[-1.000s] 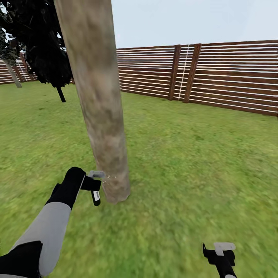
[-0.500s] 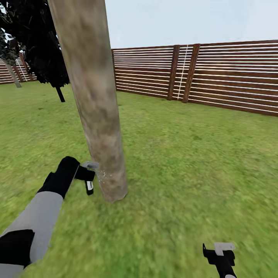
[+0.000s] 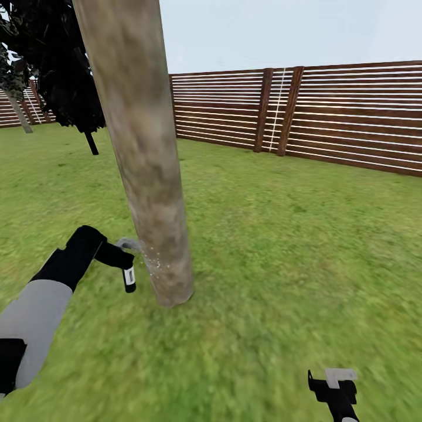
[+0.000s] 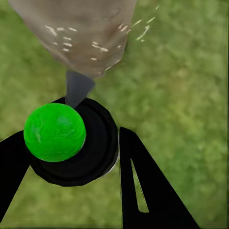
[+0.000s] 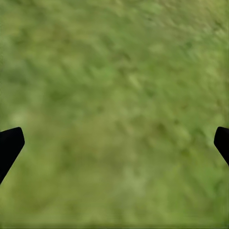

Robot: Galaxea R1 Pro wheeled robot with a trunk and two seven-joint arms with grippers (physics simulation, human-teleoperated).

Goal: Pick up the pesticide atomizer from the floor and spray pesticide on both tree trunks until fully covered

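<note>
While the left gripper is reaching toward the base of the tree trunk, its two fingers are clamping the pesticide atomizer between them. In the left wrist view the atomizer is showing as a black round body with a bright green ball on top, and a grey nozzle is pointing at the trunk just in front of it. The nozzle is standing very near the bark, but whether it is touching I cannot tell. Fine white specks are lying on the low part of the trunk, on the side facing the gripper.

The trunk is rising from the lawn, leaning a little, mottled beige and grey. Behind it a brown slatted fence is running along the garden, and a dark-leaved tree is standing further back on the left.

The right gripper is hanging low at the right, well apart from the trunk. Its fingers are standing wide apart over bare grass, holding nothing.
</note>
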